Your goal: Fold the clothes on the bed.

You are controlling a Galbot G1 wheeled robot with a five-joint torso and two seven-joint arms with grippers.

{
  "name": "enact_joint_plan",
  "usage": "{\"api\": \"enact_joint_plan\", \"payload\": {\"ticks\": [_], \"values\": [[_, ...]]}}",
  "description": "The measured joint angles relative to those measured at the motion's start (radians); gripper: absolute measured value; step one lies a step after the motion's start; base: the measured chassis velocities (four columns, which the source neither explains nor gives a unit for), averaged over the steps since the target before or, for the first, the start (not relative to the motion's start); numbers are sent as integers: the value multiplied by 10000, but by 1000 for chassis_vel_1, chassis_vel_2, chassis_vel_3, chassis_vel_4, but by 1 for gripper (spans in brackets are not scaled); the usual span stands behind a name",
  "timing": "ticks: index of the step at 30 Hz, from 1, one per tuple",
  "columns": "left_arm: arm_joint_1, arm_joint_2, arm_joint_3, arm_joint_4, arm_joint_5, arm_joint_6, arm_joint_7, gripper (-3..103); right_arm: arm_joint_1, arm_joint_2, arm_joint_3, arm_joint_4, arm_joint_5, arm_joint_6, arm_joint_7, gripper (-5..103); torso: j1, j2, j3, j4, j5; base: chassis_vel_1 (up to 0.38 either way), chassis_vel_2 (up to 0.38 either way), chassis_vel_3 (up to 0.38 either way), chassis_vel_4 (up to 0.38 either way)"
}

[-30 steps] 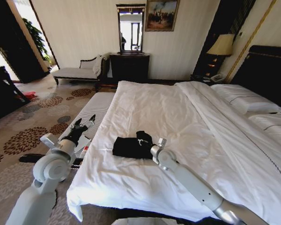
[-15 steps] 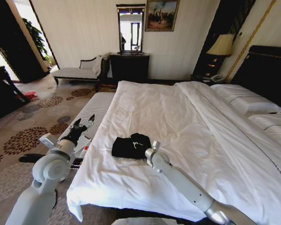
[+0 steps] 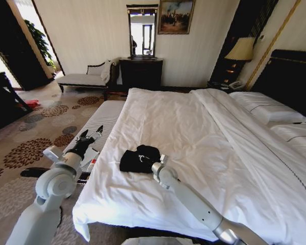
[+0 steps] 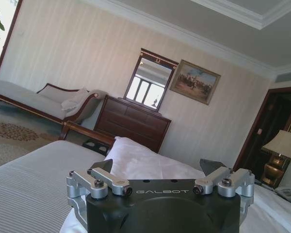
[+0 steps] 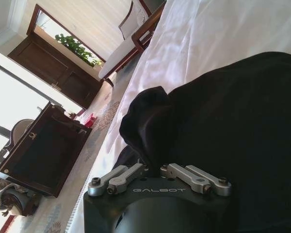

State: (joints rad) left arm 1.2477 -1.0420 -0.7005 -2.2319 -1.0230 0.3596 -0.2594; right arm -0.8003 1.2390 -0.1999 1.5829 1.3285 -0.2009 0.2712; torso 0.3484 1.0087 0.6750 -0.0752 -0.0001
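Right gripper (image 3: pixel 149 162) fingertips are buried in the bunched black T-shirt (image 3: pixel 138 158) near the white bed's (image 3: pixel 194 132) foot corner, clenched on a fold; left gripper (image 3: pixel 91 135) hangs beside the mattress, jaws spread, empty

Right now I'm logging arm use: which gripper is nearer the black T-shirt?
Right. The right gripper is at the black T-shirt, its fingers pinching a raised fold. The left gripper hangs open beside the bed, over the grey striped bench.
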Motion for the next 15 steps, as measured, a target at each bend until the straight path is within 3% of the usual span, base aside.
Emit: {"api": "enact_joint_plan", "payload": {"ticks": [15], "values": [[-18, -85, 63, 55, 70, -12, -2, 100, -357, -40, 154, 429, 36, 467, -618, 3, 0, 0, 0, 2, 2, 0, 0, 0, 0]]}}
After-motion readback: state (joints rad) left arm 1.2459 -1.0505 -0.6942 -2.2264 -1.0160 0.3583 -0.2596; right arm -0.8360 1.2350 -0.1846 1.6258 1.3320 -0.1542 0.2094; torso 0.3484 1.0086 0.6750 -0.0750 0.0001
